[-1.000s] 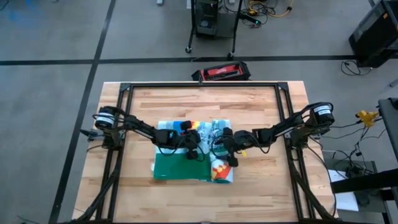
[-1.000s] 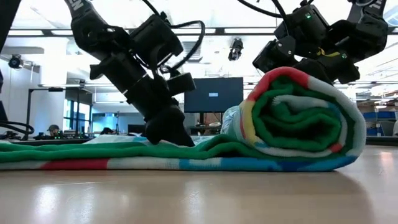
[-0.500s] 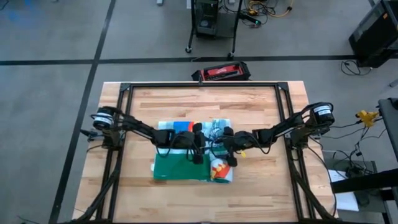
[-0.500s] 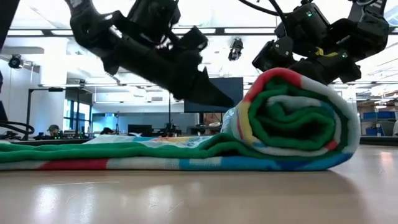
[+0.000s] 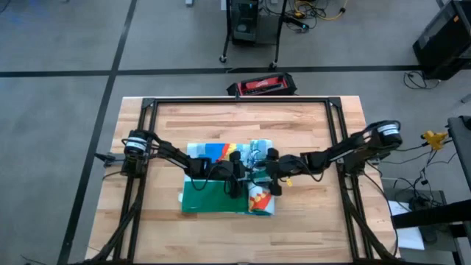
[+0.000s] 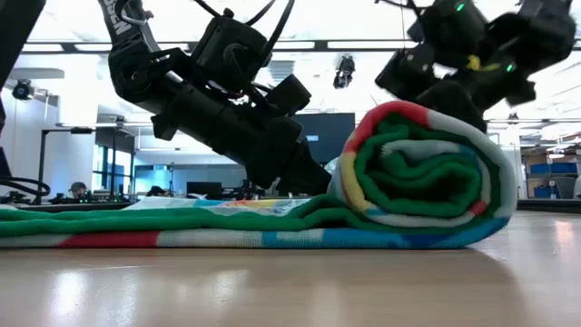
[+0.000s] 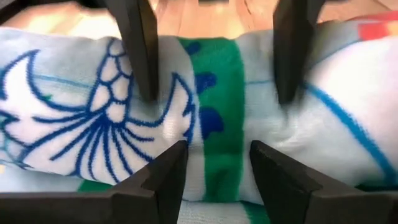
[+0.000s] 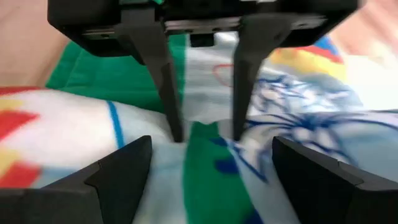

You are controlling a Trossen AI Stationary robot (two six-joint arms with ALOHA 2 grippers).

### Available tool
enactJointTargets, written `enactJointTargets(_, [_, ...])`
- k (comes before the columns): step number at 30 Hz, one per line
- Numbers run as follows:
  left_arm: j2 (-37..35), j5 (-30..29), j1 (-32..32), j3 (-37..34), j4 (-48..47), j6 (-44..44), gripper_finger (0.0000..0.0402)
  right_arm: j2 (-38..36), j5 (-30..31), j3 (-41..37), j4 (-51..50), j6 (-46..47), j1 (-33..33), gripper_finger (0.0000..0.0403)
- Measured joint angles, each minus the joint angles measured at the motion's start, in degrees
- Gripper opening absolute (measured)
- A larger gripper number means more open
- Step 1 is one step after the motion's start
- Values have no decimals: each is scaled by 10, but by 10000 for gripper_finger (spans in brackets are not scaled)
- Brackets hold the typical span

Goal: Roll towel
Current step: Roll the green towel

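Note:
The towel lies mid-table. Its right part is wound into a thick roll (image 5: 262, 195) (image 6: 427, 173). Its left part lies flat, green side up (image 5: 212, 197), with a printed strip at the far side. My left gripper (image 5: 245, 179) (image 7: 216, 158) stands open at the roll's left flank. My right gripper (image 5: 265, 171) (image 8: 211, 155) is wide open above the roll's top and right side (image 6: 454, 95). My left gripper sets the tips of its open fingers (image 8: 176, 134) against the roll's left flank (image 7: 214, 134), about halfway up, above the flat cloth. It comes slanting down from the table's left, across the flat cloth. The roll rests on the table. My right gripper's fingertips (image 7: 148, 93) reach the roll's top; whether they touch it I cannot tell.
A black metal frame (image 5: 239, 101) borders the wooden table (image 5: 235, 235). A red and black case (image 5: 261, 85) lies just beyond the far edge. Bare wood shows around the towel on all sides.
My left gripper has lifted off the flat cloth, tipped from pointing steeply down to a shallow slant, and gone toward the table's right until its tips reach the roll's left flank, about halfway up. My right gripper has risen a little above the roll.

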Motion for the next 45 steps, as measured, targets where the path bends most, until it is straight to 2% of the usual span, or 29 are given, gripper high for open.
enactJointTargets(4, [0, 0, 0, 0, -8, -5, 175, -91, 35, -4, -131, 24, 26, 316])
enactJointTargets(7, [1, 0, 0, 0, -9, -8, 174, -150, 35, -18, -217, 63, 44, 316])
enactJointTargets(10, [2, 0, 0, 0, -13, -11, 168, -179, 18, -42, -257, 103, 49, 316])
enactJointTargets(13, [2, 0, 0, 0, -19, -14, 163, -176, 16, -72, -238, 125, 49, 316])
enactJointTargets(16, [2, 0, -1, 0, -24, -17, 160, -153, 16, -99, -174, 125, 49, 316])
enactJointTargets(21, [2, 0, -1, 0, -25, -18, 165, -84, 16, -115, -54, 109, 49, 316])
enactJointTargets(24, [1, 0, -1, 0, -26, -18, 172, -31, 16, -102, -23, 95, 48, 316])
enactJointTargets(28, [1, 0, -1, -1, -30, -18, 177, 17, 25, -69, -20, 69, 48, 316])
enactJointTargets(31, [1, 1, -1, -1, -33, -18, 176, 28, 27, -44, -21, 52, 45, 316])
enactJointTargets(36, [1, 3, -1, -2, -37, -18, 167, -9, 29, -29, -31, 36, 44, 316])
enactJointTargets(40, [1, 4, -1, -2, -39, -17, 163, -46, 39, -30, -86, 43, 44, 316])
enactJointTargets(45, [2, 4, -1, -2, -37, -15, 167, -51, 42, -44, -141, 78, 44, 316])
